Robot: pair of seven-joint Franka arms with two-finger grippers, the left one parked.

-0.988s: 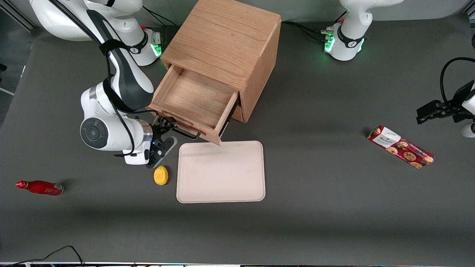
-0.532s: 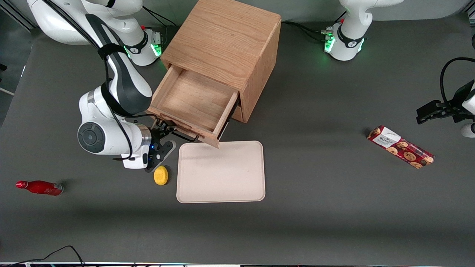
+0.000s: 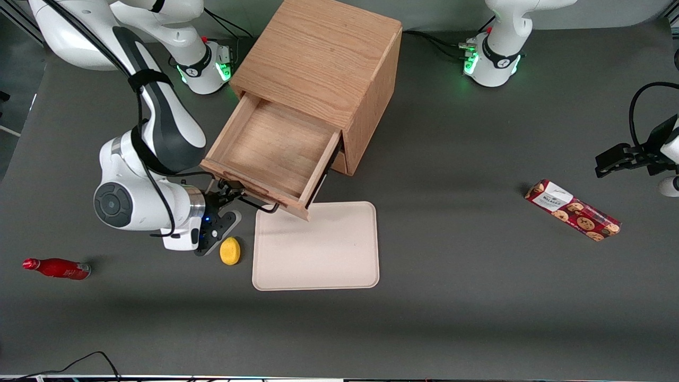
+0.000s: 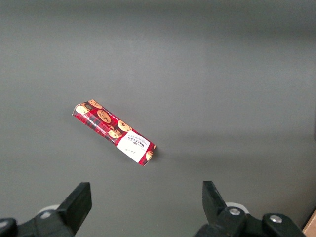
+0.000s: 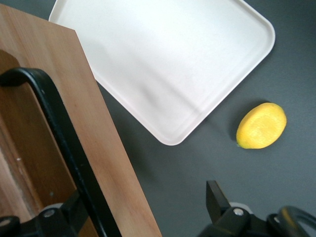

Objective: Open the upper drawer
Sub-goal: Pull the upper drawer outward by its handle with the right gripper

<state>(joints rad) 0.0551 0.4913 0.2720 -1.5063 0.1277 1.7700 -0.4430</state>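
Here we are seeing the upper drawer standing pulled out of the cabinet, over the tray, with the gripper spread around its black handle, not clamping.

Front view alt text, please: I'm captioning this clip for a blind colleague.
The upper drawer of a light oak cabinet stands pulled well out and empty, with the right arm's gripper at its black bar handle. Nearer the camera lie a cream tray and a yellow lemon; a red bottle and a cookie box lie toward the table's two ends.
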